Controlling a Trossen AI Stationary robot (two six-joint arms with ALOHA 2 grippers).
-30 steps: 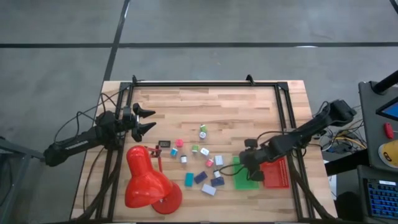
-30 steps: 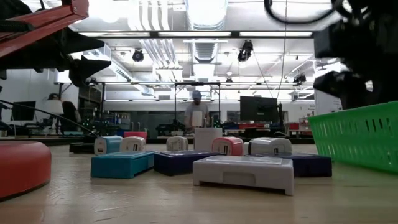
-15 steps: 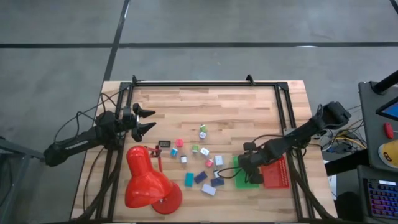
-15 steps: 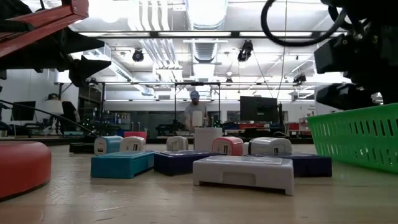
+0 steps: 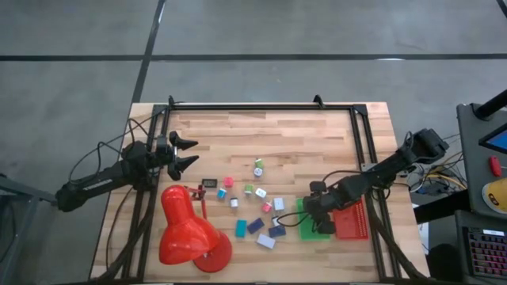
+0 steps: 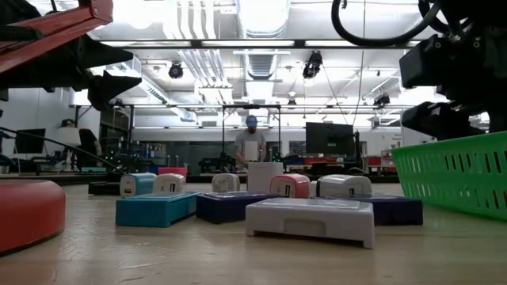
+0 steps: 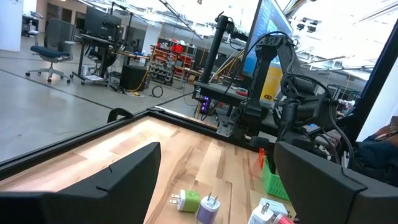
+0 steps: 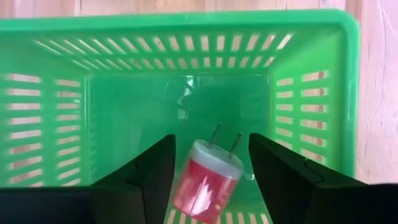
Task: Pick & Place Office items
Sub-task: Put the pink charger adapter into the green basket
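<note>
Robotics lab — monitors (image 6: 329, 137), office chair (image 7: 50, 53)

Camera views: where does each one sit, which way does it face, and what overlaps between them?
High: overhead, straight down; both arms, left gripper parked open by the red lamp.
Low: table height, level across the table; blocks in front, green basket at right.
Left wrist: looks past its own fingers across the table toward the right arm.
Right wrist: looks down into the green basket; right gripper open around a red plug, apparently just let go.
Shared: the green basket appears in all four.
</note>
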